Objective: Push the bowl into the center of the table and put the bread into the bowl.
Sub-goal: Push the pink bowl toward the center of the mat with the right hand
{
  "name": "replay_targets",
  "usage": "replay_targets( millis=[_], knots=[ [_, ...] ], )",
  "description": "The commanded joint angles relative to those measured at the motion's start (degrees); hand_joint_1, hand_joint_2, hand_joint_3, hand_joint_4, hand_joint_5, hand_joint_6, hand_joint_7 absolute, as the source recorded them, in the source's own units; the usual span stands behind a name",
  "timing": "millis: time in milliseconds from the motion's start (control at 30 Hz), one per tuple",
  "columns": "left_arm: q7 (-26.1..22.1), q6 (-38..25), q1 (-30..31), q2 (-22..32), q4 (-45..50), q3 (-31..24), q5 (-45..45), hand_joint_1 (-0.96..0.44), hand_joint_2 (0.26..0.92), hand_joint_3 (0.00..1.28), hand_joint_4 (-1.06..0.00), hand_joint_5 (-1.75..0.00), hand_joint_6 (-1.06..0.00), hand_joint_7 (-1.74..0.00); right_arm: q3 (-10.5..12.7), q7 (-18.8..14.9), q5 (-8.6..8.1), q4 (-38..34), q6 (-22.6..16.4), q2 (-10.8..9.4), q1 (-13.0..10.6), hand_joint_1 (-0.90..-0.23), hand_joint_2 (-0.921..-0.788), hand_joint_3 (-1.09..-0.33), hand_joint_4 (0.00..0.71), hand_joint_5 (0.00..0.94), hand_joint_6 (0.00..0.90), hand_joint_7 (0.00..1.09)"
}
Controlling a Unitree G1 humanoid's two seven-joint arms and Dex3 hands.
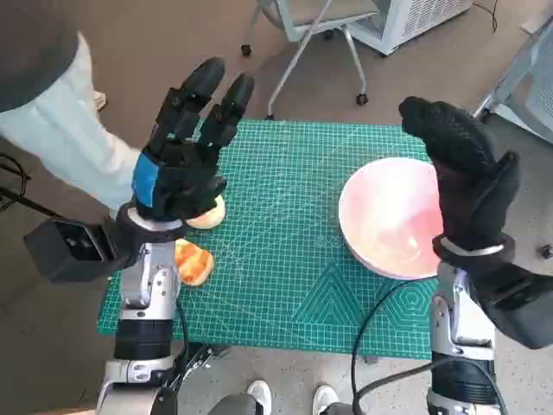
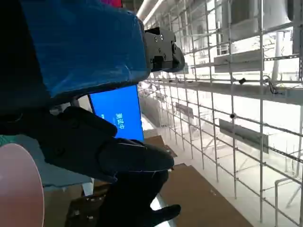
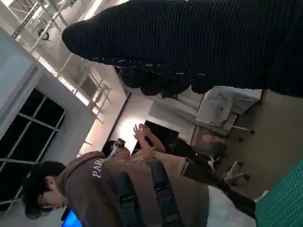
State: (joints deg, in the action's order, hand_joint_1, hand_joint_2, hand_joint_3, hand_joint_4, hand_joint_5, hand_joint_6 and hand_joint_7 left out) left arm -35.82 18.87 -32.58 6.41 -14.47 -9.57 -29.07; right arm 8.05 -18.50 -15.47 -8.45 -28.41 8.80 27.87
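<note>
Both hands raised, nothing held, bowl not yet pushed.

My left hand (image 1: 186, 164) is lifted with its fingers (image 1: 207, 91) spread apart and empty; my right hand (image 1: 462, 169) is also up and holds nothing, its gloved fingers loosely extended. Below and just inward of my right fingers sits the pink bowl (image 1: 393, 216), empty, toward my right side of the green cutting mat (image 1: 285, 259), so the push comes first, I judge: lower the right hand to the bowl's outer wall and slide it toward the mat's middle. Under my left hand lie two breads: a pale bun (image 1: 210, 214) and an orange-glazed piece (image 1: 192, 262), both outside the bowl.
</note>
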Motion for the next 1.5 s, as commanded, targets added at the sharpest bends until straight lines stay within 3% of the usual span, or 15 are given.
replay_targets(
  millis=[33, 933, 1200, 1267, 1433, 1500],
  knots=[
    [0.2, -0.6, 0.1, -0.1, 1.0, 0.1, 0.1, -0.61, 0.921, 0.25, -0.14, -0.01, 0.0, -0.44, 0.2, 0.2, 0.06, 0.4, 1.0, 0.1, -1.9, -0.68, -0.921, -0.731, 0.217, 0.002, 0.112, 0.51],
    [-0.2, 0.4, 0.8, -0.3, 1.1, 0.0, 0.7, -0.61, 0.921, 0.25, -0.17, -0.02, 0.0, -0.51, 0.2, 0.7, 0.43, 1.5, 1.1, 0.0, -3.0, -0.673, -0.921, -0.713, 0.219, 0.001, 0.135, 0.49],
    [-0.6, 1.2, 1.0, -0.7, 0.8, 0.3, 0.7, -0.61, 0.921, 0.25, -0.16, -0.01, 0.0, -0.51, 2.1, 0.2, 0.28, 0.6, -0.6, 1.6, -4.2, -0.682, -0.921, -0.711, 0.223, 0.003, 0.141, 0.48],
    [-0.6, 1.3, 1.1, -0.7, 0.8, 0.3, 0.8, -0.61, 0.921, 0.25, -0.16, -0.01, 0.0, -0.51, 3.5, 0.6, 1.53, -1.6, -2.9, 2.8, -4.4, -0.688, -0.921, -0.709, 0.224, 0.003, 0.132, 0.47],
    [-0.7, 1.7, 1.3, -0.6, 0.7, 0.3, 0.9, -0.61, 0.921, 0.25, -0.16, -0.01, 0.0, -0.51, 8.5, 8.1, 10.7, -13.9, -11.6, 7.3, -2.7, -0.693, -0.921, -0.738, 0.208, 0.001, 0.094, 0.43],
    [-0.8, 2.1, 1.3, -0.6, 0.5, 0.3, 1.1, -0.61, 0.921, 0.25, -0.16, -0.01, 0.0, -0.51, 9.9, 11.4, 13.25, -18.8, -14.0, 8.7, -1.9, -0.693, -0.921, -0.752, 0.2, 0.001, 0.089, 0.42]
  ],
)
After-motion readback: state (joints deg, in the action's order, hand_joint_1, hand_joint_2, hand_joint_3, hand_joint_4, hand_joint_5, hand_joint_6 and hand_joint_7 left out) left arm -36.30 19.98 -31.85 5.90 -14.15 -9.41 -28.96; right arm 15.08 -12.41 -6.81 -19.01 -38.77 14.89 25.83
